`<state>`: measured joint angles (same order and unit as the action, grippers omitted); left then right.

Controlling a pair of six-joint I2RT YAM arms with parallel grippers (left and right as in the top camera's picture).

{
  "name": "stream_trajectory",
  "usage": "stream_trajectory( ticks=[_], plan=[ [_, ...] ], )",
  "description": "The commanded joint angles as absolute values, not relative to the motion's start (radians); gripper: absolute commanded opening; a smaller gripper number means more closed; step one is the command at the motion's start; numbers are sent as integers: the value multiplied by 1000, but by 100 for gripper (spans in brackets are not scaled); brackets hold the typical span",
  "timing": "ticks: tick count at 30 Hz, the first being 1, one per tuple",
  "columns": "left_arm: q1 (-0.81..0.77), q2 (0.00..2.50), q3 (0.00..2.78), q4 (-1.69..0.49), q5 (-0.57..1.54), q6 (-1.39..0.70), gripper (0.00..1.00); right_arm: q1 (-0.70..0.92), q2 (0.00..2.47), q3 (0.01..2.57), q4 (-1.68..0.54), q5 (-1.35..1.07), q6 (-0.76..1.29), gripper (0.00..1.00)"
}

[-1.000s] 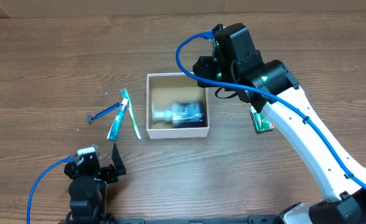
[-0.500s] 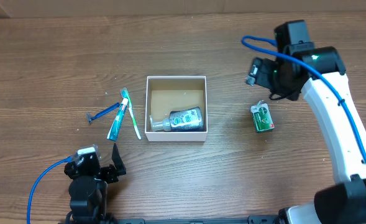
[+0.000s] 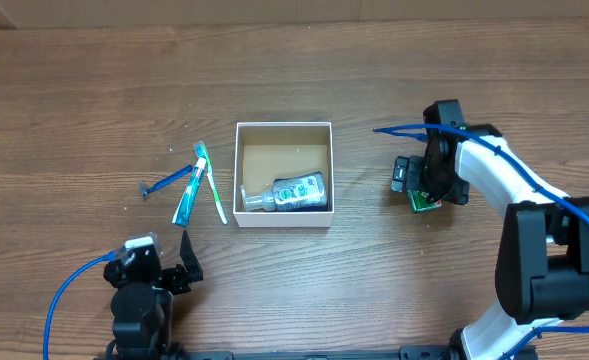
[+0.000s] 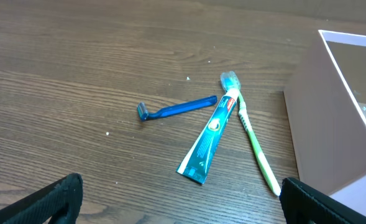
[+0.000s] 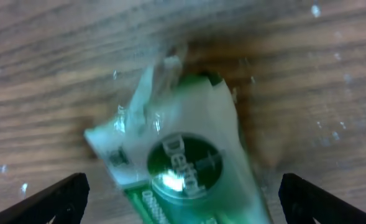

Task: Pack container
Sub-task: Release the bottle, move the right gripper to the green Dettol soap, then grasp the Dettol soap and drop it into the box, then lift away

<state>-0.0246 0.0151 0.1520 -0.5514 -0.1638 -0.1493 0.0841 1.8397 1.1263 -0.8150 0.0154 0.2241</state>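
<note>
Brown wood-grain surface fills every view, and only a thin band shows beyond it.

The right tool points straight down with its two fingers spread wide, one in each lower corner of its own camera. Between them lies a green-and-white wrapped packet. Neither finger appears to touch it, so this looks like a straddle set up for a pinch, not a grip. The tool is probably centred like this so that both fingers meet the packet's sides together. The wrist picture is blurred: a round logo reads partly as "Dettol", and it may be a soap bar, though I cannot be sure. The packet's lower end is cut off by the frame. From overhead, the wrist covers most of the packet, leaving only a green corner visible.

Well apart from it, in the middle of the surface between the two arms, sits the container. It is open-topped, with a small clear bottle lying on its side against the near wall. The rest of its brown floor is bare, leaving room for more items.

Beyond the container's left wall lie a toothbrush, a toothpaste tube and a blue razor, close together. The left tool is parked above the surface, facing them, with its fingers spread and nothing between them. Its camera cuts the container off at the right edge.
</note>
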Motion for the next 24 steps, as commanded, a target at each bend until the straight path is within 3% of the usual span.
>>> stream_trajectory(
  ticks=[1,2,5,12,18,24],
  plan=[
    [-26,4,147,-548,-156,-138,100,76,1831,1095,-747,26,181,98],
    [-26,4,147,-548,-156,-138,100,76,1831,1094,-740,25,181,96],
    [-26,4,147,-548,-156,-138,100,76,1831,1094,-748,25,182,73],
    [-26,4,147,-548,-156,-138,100,76,1818,1128,-900,24,251,49],
    [-26,4,147,-548,-156,-138,100,133,1670,1308,-1093,-87,261,48],
    [-26,4,147,-548,-156,-138,100,360,1495,1416,-1083,-163,262,47]
  ],
)
